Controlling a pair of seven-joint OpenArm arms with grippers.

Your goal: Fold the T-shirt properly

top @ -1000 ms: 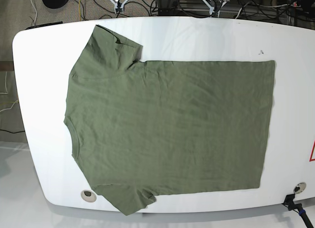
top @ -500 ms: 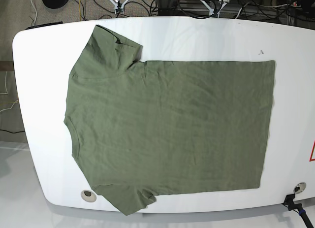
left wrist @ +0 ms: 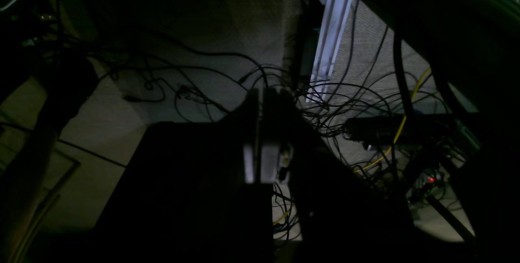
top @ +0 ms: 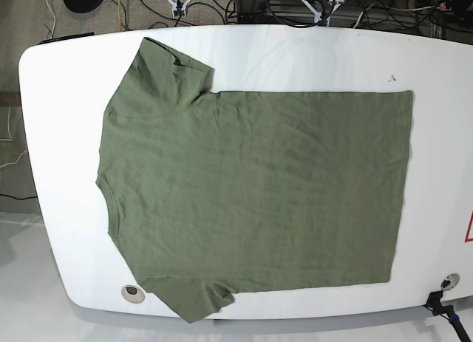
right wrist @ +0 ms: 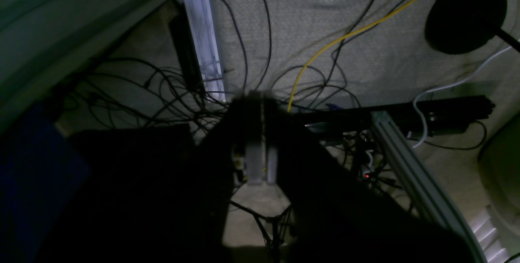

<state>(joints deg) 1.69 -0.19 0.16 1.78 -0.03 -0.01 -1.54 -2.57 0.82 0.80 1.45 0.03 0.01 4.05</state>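
The T-shirt [top: 251, 194] is a plain olive green with no print, its cloth showing only faint darker streaks. It lies on a glossy white table [top: 59, 135]. At the table's right edge a small red-and-white marking [top: 468, 228] shows. On the beige carpet [right wrist: 325, 15] beyond the far side run black cables, one yellow cable [right wrist: 349, 33] and a white one [right wrist: 455, 86]. A round black base [right wrist: 465, 13] sits there too.

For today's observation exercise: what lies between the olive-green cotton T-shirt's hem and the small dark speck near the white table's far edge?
Only bare white table separates the olive-green T-shirt from the dark speck, as the base view shows.
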